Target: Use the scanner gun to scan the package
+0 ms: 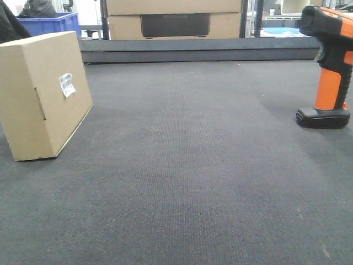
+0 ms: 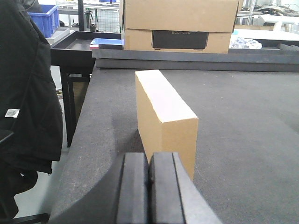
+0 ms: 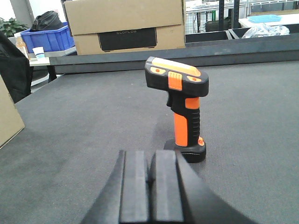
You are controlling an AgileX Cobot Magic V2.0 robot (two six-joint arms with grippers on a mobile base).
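Observation:
A brown cardboard package (image 1: 41, 94) with a white barcode label (image 1: 67, 84) stands tilted on the dark mat at the left. It also shows in the left wrist view (image 2: 163, 112), just ahead of my left gripper (image 2: 149, 161), which is shut and empty. An orange and black scanner gun (image 1: 330, 66) stands upright on its base at the right. In the right wrist view the scanner gun (image 3: 181, 105) stands just ahead and slightly right of my right gripper (image 3: 149, 161), which is shut and empty. Neither gripper shows in the front view.
A large cardboard box (image 1: 175, 18) sits behind the raised back edge (image 1: 193, 52) of the table. A blue crate (image 1: 52, 23) stands at the back left. A black jacket (image 2: 25, 93) hangs on a chair beside the table's left side, next to a black side table (image 2: 74, 46).

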